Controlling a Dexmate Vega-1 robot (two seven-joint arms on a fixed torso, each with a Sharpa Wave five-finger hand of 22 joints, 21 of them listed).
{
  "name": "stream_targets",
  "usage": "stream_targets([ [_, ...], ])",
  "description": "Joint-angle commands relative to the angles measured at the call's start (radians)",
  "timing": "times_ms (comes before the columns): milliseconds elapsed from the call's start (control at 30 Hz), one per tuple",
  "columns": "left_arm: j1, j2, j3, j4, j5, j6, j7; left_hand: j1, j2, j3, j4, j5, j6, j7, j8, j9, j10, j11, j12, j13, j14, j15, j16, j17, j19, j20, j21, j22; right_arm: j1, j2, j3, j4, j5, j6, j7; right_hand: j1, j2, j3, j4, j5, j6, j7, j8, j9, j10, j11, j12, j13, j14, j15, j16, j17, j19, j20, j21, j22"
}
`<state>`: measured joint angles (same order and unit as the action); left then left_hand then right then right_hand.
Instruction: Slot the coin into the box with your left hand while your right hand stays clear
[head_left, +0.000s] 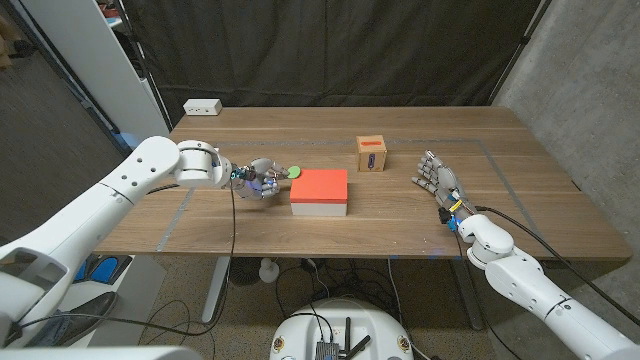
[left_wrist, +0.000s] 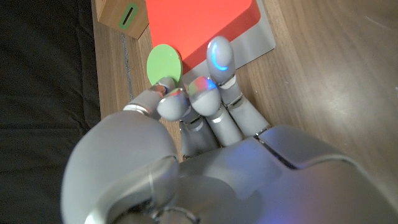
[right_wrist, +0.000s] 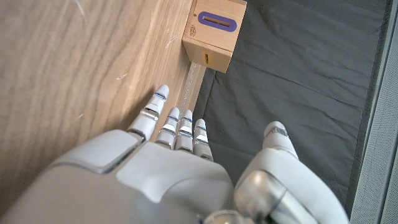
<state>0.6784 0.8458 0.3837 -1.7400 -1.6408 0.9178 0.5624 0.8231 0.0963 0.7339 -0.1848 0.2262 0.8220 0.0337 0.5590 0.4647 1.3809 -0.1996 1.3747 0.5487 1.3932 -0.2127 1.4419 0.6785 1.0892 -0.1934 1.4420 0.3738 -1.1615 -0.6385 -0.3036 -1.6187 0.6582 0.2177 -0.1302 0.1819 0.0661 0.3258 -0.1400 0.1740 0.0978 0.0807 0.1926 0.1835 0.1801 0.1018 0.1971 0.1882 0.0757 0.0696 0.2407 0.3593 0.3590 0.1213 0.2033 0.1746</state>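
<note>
In the head view the left hand (head_left: 258, 181) pinches the green coin (head_left: 293, 172) beside the red block (head_left: 320, 185), well short of the box (head_left: 372, 153); the right hand (head_left: 437, 180) waits, fingers spread, above the bench (head_left: 500, 200). The left wrist view shows the fingertips (left_wrist: 166, 87) gripping only the coin's edge, so carry it gently over the block. From the right wrist view, line the coin up with the box's slot (right_wrist: 216, 20) before letting go.

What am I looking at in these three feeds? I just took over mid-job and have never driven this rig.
It is a two-armed robot at a wooden table. The wide picture comes from its head; the other two come from cameras on each wrist. The left hand pinches a green coin beside a red-topped flat box. The small wooden box with the slot stands further back. The right hand holds nothing, fingers apart, above the table short of that box.
</note>
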Motion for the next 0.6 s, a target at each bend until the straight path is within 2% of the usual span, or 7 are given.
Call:
stream_targets([
  [33, 0.029, 0.001, -0.009, -0.01, 0.008, -0.035, -0.021, 0.027, 0.014, 0.014, -0.002, 0.008, 0.041, 0.004, 0.02, 0.018, 0.007, -0.001, -0.004, -0.001, -0.003, 0.002, -0.015, -0.01, -0.008, -0.023, 0.016, -0.003, -0.014, 0.009, 0.0, 0.003, 0.004, 0.007, -0.013, 0.008, 0.0, 0.006, -0.001, 0.005, 0.009, 0.0, 0.004, 0.002, 0.007, 0.001, 0.007, 0.005, 0.008, -0.002, 0.004, 0.002, 0.008, 0.0, 0.004, 0.005],
  [233, 0.045, 0.004, -0.014, -0.002, 0.032, -0.053, -0.07, 0.035, 0.011, 0.016, -0.001, 0.008, 0.043, 0.007, 0.025, 0.021, 0.007, 0.0, 0.0, 0.007, -0.001, 0.001, -0.023, -0.016, -0.009, -0.023, 0.027, -0.014, -0.021, 0.004, 0.001, -0.017, -0.01, 0.004, -0.031, 0.008, 0.0, 0.006, -0.001, 0.005, 0.009, 0.0, 0.004, 0.002, 0.007, 0.001, 0.007, 0.005, 0.008, -0.002, 0.004, 0.002, 0.008, 0.0, 0.004, 0.005],
  [600, 0.091, 0.037, -0.058, -0.044, 0.065, -0.095, -0.118, 0.044, 0.009, 0.02, 0.002, 0.008, 0.047, 0.009, 0.032, 0.021, 0.005, 0.0, -0.003, 0.012, 0.006, 0.002, -0.023, -0.012, -0.018, -0.023, 0.05, -0.031, -0.048, -0.012, 0.021, -0.083, -0.055, 0.035, -0.07, 0.008, 0.0, 0.006, -0.001, 0.005, 0.009, 0.0, 0.004, 0.002, 0.007, 0.001, 0.007, 0.005, 0.008, -0.002, 0.004, 0.002, 0.008, 0.0, 0.004, 0.005],
])
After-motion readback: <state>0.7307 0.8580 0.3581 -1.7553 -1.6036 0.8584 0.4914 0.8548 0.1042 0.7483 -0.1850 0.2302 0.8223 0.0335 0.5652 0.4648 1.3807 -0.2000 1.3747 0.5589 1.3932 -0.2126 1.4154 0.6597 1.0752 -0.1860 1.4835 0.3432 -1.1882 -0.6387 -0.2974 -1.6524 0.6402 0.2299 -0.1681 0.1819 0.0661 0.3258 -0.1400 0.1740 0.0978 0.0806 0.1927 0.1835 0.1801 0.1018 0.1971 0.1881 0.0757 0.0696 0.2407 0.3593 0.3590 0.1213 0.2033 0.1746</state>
